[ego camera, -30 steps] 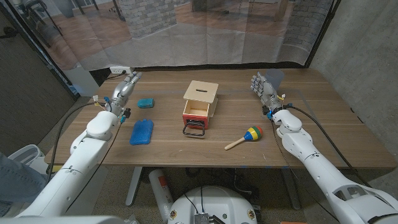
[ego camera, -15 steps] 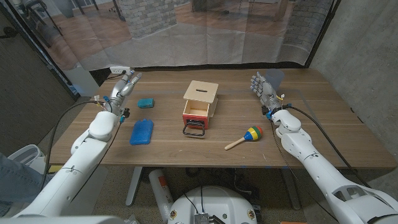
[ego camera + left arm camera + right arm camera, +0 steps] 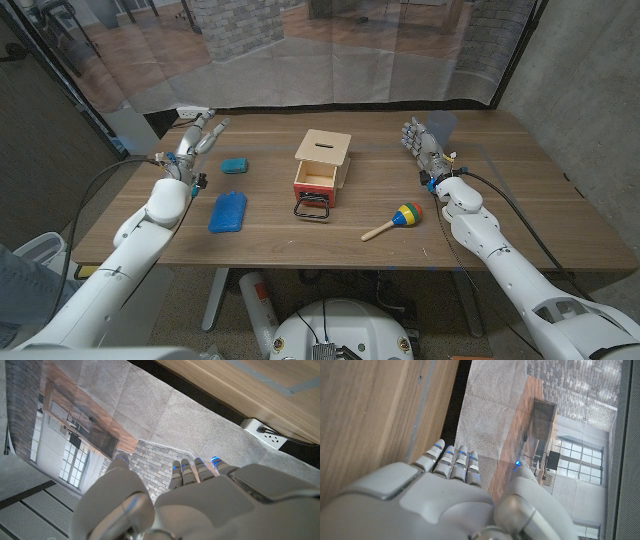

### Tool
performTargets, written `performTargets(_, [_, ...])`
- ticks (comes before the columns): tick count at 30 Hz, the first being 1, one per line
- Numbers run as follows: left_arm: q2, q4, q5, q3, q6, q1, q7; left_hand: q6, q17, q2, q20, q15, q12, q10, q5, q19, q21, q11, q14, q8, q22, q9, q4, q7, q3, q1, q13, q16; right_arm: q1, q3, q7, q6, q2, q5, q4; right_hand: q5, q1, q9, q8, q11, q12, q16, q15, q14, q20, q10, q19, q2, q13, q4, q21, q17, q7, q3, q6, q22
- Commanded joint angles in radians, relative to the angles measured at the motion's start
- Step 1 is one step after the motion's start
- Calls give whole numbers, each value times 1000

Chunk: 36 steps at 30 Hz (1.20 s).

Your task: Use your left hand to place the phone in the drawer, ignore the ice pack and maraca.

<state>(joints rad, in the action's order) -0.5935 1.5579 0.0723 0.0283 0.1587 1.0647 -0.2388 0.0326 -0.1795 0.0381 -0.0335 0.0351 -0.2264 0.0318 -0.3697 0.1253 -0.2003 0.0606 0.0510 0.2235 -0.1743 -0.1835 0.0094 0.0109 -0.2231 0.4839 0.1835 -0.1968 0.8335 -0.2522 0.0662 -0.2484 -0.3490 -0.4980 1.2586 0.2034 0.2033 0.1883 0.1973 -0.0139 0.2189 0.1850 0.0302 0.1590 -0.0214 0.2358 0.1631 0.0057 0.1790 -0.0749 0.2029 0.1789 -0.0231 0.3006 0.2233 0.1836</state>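
Left hand [image 3: 199, 139] higher, fingers [image 3: 213, 125] empty.

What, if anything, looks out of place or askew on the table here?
Nothing stands out. The drawer of the small wooden box is open, the phone, ice pack and maraca lie intact on the table, nothing spilled.

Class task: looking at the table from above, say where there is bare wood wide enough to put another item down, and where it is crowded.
Bare wood lies between the wooden box and the right robot hand, and along the front edge right of the maraca. It is crowded on the left, where two blue items lie beside the left robot hand.
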Motion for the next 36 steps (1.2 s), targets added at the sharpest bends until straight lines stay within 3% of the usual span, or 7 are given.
performTargets(1, [-33, 4, 107, 21, -28, -6, -55, 16, -1, -1, -44, 3, -4, 14, -7, -8, -11, 7, -11, 7, -4, -5, -7, 2, -1, 12, 4, -7, 9, 1, -15, 13, -6, 4, 26, -1, 6, 3, 1, 4, -3, 1, -5, -1, -5, 8, -1, 10, 5, -4, -2, 6, -4, 2, 7, 3])
performTargets(15, [-70, -13, 200, 66, -72, -29, -92, 27, -2, 4, -37, 10, -5, 31, -16, -32, -16, 19, -36, 5, -4, -6, -17, 14, 1, 27, 4, -10, 0, -2, -14, 15, -1, 2, 19, -1, 5, 3, 0, 9, -2, 1, -6, -2, -4, 13, -1, 9, 5, -5, -2, 6, -5, 1, 5, 3])
performTargets(36, [-174, 92, 319, 133, -260, -43, -6, -44, -3, 29, -10, 12, 22, -16, -36, -26, -5, 33, -12, -26, -3, -7, -47, 57, 9, 68, 5, 7, -14, -7, 1, 7, 5, 5, -2, 0, 20, 3, -3, 9, -5, 0, -4, -4, -5, 7, -3, 29, 6, -10, -2, 4, -2, 12, -4, 3])
